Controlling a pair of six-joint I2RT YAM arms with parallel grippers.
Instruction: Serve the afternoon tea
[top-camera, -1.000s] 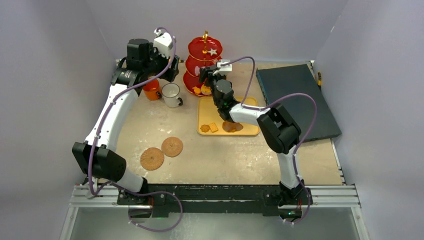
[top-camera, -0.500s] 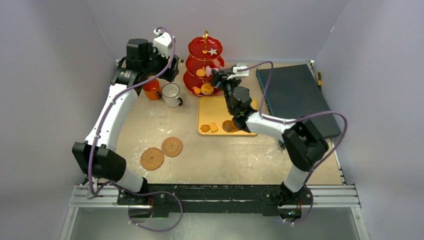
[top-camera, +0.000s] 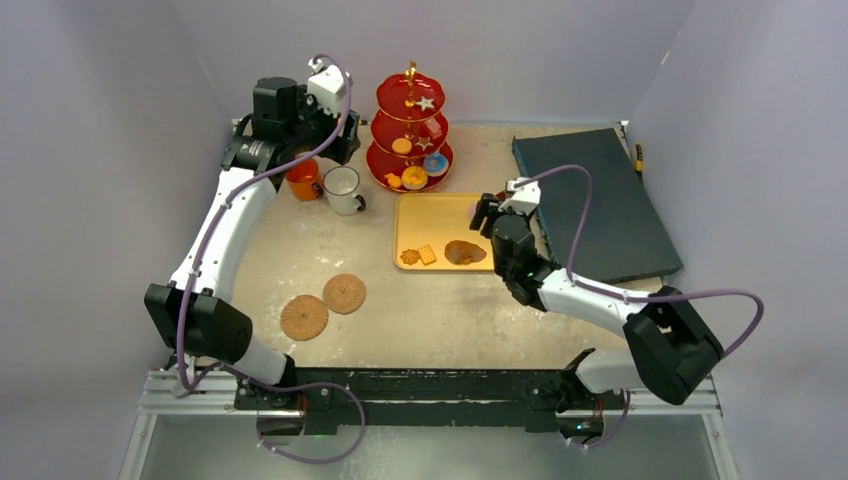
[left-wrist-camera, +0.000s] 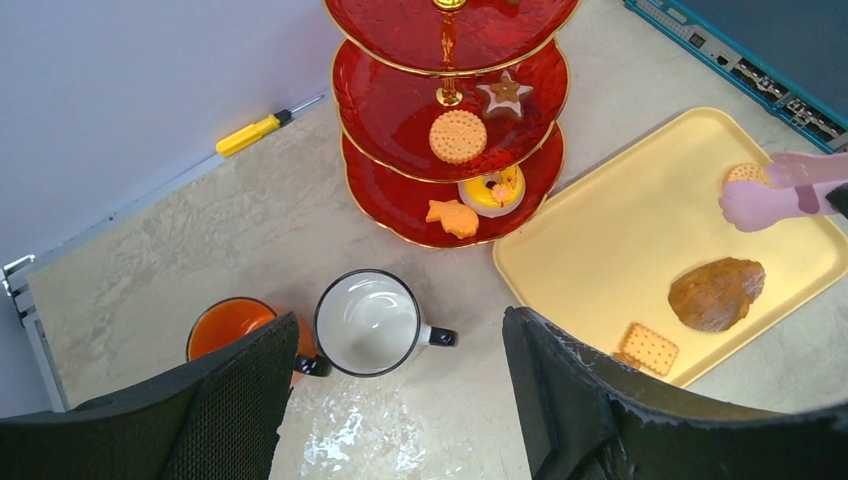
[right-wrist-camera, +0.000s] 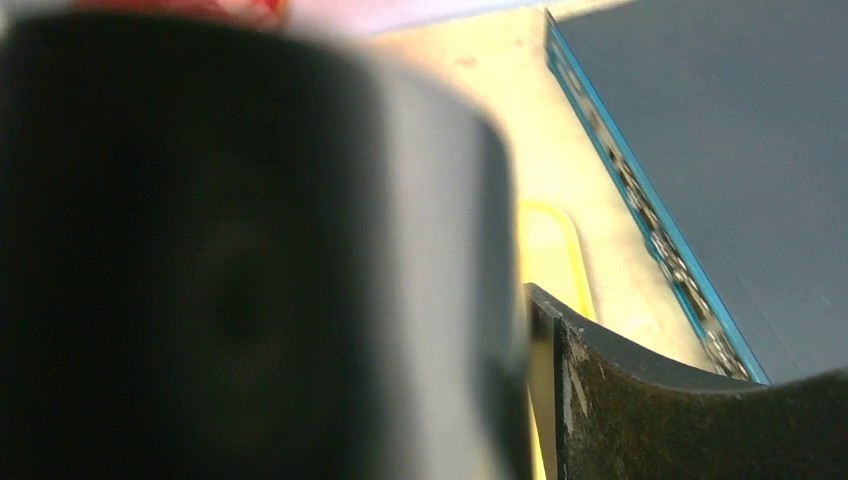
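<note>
The red three-tier stand (top-camera: 410, 130) (left-wrist-camera: 450, 120) stands at the back and carries several pastries and biscuits. Left of it are the orange mug (top-camera: 302, 178) (left-wrist-camera: 225, 330) and the white mug (top-camera: 342, 188) (left-wrist-camera: 368, 322). My left gripper (top-camera: 335, 140) (left-wrist-camera: 400, 330) hangs open above the mugs and holds nothing. My right gripper (top-camera: 487, 212) is over the tray's right part, shut on the tongs (left-wrist-camera: 770, 195), whose pink tips sit beside a round biscuit (left-wrist-camera: 745, 173). A brown pastry (top-camera: 463, 252), a square cracker (top-camera: 427, 254) and a star biscuit (top-camera: 409, 256) lie on the tray.
The flat yellow tray (top-camera: 440, 215) lies in front of the stand. A dark blue box (top-camera: 595, 200) sits at the right, close to my right arm. Two round woven coasters (top-camera: 304, 317) (top-camera: 344, 293) lie front left. A yellow screwdriver (left-wrist-camera: 250, 133) rests by the back wall.
My right arm has swung from the stand's lower tiers back to the right, over the tray. A blue-topped pastry now lies on the bottom tier. The left arm has not moved.
</note>
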